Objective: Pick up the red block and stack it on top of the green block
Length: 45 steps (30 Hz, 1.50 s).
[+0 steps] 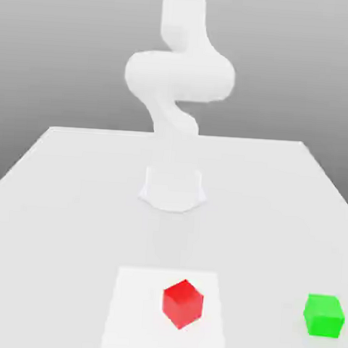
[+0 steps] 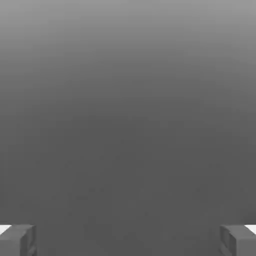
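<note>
Red block [image 1: 183, 304] sitting on a white square [image 1: 132, 312], just to the exterior view's right of that patch's middle! It's turned so that one corner edge faces the camera, its top a shade different from its sides. Over towards the exterior view's right, we have the green block [image 1: 324, 316], down on the pale table [image 1: 72, 229], well apart from the red one and off the white square altogether. Nothing is stacked: each block has its own spot, and the green block's top is bare.

Now to the white arm [image 1: 180, 76], standing at the far side of those blocks, its base [image 1: 173, 191] on the table, its upper links rising out of the top of the exterior view. And look at the gripper [image 2: 128, 241] in the hand view: the fingers are wide open, one at each side, with a broad gap between them, and they hold nothing. Plain grey shading lies beyond them.
</note>
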{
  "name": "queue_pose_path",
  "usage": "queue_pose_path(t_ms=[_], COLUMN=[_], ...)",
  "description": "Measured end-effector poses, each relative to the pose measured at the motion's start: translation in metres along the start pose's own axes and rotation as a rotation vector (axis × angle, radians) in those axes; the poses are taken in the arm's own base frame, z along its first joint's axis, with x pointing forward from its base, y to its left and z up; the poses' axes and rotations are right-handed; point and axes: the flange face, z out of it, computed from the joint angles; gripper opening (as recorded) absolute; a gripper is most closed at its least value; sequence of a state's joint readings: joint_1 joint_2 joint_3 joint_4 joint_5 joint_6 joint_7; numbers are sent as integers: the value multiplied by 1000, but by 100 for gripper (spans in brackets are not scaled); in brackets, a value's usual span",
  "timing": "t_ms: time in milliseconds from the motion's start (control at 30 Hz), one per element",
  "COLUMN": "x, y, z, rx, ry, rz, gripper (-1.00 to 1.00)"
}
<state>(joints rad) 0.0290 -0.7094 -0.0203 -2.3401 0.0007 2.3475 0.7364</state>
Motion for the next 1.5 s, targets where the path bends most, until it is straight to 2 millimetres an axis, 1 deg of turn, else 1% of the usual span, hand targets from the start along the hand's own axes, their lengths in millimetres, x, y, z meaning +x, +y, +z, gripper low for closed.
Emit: queue_pose_path(t_ms=[100, 200, 333, 433, 567, 667, 700, 867, 900, 1067, 1100, 1133, 1200, 1300, 1333, 1367, 1433, 1500], x=[-13, -34, -72, -106, -158, -199, -210, -240, -245, -245, -248, -247, -239, -224, -224, -234, -263, -295], y=[9, 22, 48, 74, 115, 150, 160, 190, 195, 195, 197, 196, 188, 175, 164, 142, 94, 51], z=[72, 137, 215, 265, 320, 351, 359, 401, 408, 408, 411, 409, 398, 375, 369, 368, 365, 359], rx=[-53, -101, -162, -206, -261, -301, -311, -320, -320, -321, -321, -320, -320, -320, -316, -305, -277, -252], ry=[-94, -183, -303, -395, -517, -610, -631, -652, -653, -654, -654, -654, -654, -654, -657, -664, -680, -694], rz=[-82, -162, -269, -350, -460, -544, -562, -580, -579, -579, -579, -579, -580, -580, -591, -628, -714, -789], gripper=[0, 0, 0, 0, 0, 0, 0, 0, -100, -100, -100, -100, -100, -100, -100, -100, -100, -100])
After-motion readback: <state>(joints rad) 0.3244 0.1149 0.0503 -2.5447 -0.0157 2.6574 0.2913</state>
